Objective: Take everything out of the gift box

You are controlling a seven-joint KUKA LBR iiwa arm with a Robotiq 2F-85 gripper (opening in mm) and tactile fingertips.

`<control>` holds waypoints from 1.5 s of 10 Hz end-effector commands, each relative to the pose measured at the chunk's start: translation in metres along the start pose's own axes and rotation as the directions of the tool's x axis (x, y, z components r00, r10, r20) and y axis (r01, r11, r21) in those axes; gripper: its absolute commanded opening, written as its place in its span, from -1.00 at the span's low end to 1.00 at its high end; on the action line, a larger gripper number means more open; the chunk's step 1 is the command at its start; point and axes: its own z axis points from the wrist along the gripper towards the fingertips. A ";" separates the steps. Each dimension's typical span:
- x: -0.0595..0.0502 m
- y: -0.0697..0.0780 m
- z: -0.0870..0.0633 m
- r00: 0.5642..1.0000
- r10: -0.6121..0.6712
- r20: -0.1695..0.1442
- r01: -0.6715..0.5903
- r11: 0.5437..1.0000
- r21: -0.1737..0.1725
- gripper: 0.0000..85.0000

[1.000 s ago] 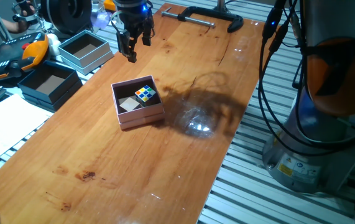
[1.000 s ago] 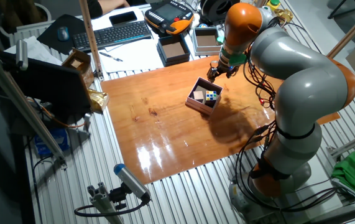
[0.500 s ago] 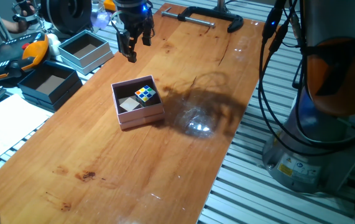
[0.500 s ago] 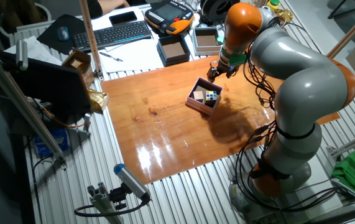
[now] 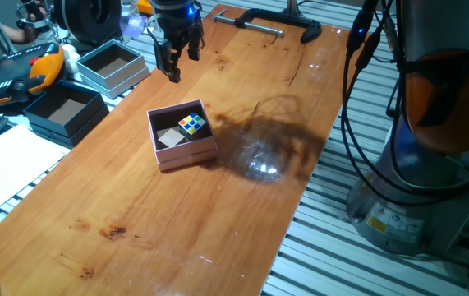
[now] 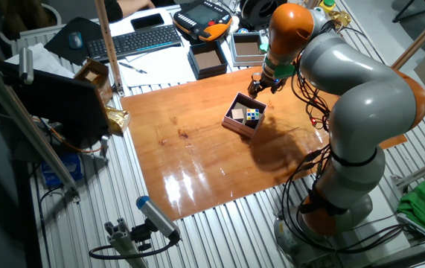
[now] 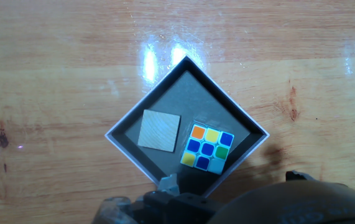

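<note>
- You will find no brand, label or writing that can be read on any of the task's things; a sticker on the robot's base at the lower right of one fixed view is too small to read.
- Your gift box sits on the wooden table, left of centre in that view and near the middle of the other fixed view.
- In the hand view the gift box stands as a diamond, one corner pointing to the top of the frame. It is square, so no long axis shows.
- Inside, the puzzle cube lies at the right, and the beige block just beside it at the left, both flat on the dark floor. They do not touch.
- The cube's upper face shows orange, yellow, blue and green squares.
- Your gripper hangs above the table in the upper part of the frame, apart from the gift box, with nothing between the jaws; they stand wide apart, released.
- A light-blue box and a dark navy box lie at the table's upper left edge.
</note>
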 end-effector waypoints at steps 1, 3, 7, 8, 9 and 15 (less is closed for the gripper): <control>0.000 0.000 0.000 0.938 -0.203 -0.283 0.232 0.970 0.074 -0.98; 0.000 0.000 0.000 0.938 -0.203 -0.281 0.232 0.970 0.075 -0.98; 0.000 0.000 0.000 0.937 -0.202 -0.284 0.232 0.970 0.075 -0.98; 0.000 0.000 0.000 0.937 -0.202 -0.284 0.232 0.970 0.075 -0.98; 0.000 0.000 0.000 0.937 -0.204 -0.283 0.233 0.969 0.075 -0.98; 0.000 0.000 0.000 0.927 -0.242 -0.286 0.271 0.961 0.064 -0.98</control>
